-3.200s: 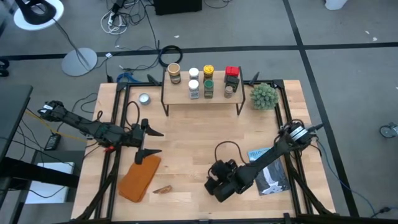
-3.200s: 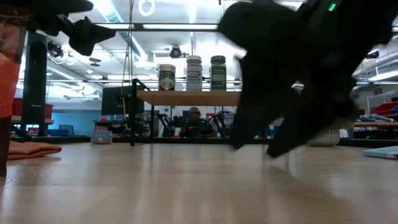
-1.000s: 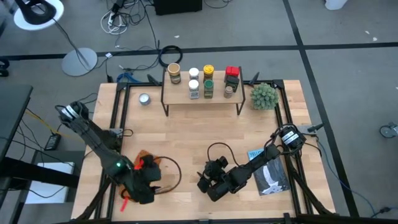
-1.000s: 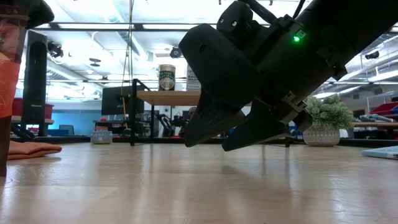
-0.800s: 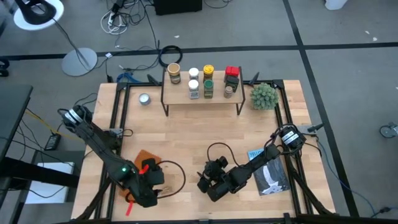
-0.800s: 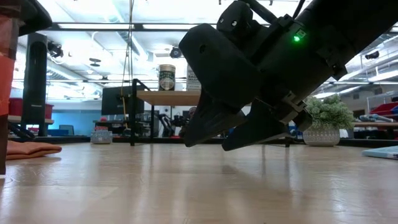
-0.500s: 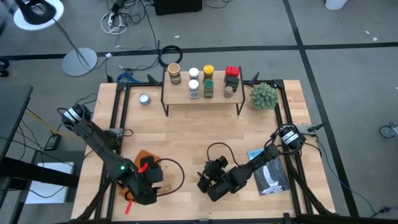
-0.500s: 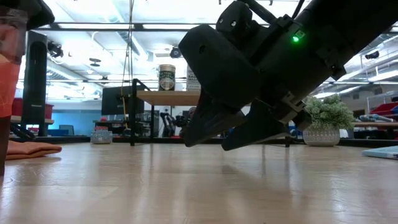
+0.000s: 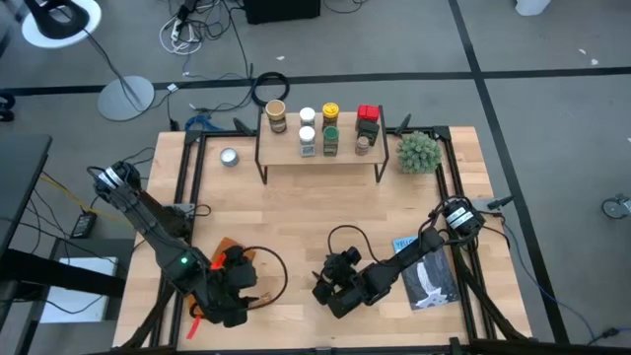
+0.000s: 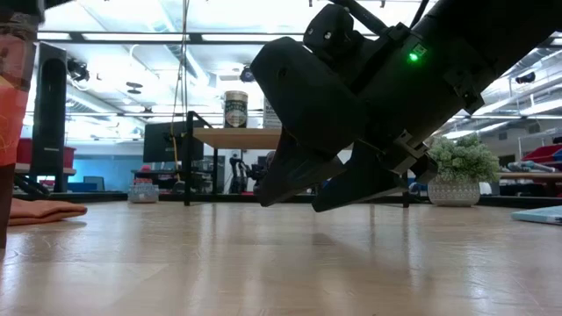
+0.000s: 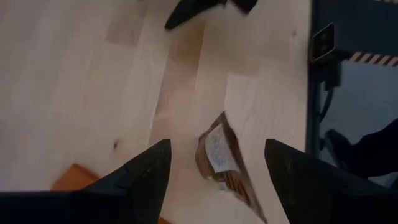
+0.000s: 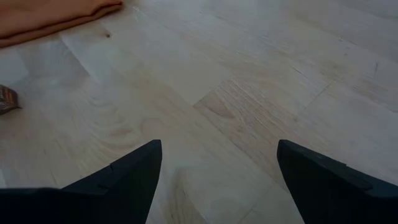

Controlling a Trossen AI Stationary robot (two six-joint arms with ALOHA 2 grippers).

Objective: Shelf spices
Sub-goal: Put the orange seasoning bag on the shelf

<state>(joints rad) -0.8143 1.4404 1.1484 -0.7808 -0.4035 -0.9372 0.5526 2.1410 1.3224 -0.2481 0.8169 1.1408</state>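
Left gripper (image 11: 214,158) spread over brown packet (image 11: 222,163).

Seven spice jars (image 9: 317,129) stand on one shelf (image 9: 320,151). The table (image 9: 315,212) also holds one silver tin (image 9: 229,156), one green plant ball (image 9: 417,152), one orange cloth (image 9: 219,258), one brown packet (image 11: 221,159) and one booklet (image 9: 426,273). Two grippers are present.
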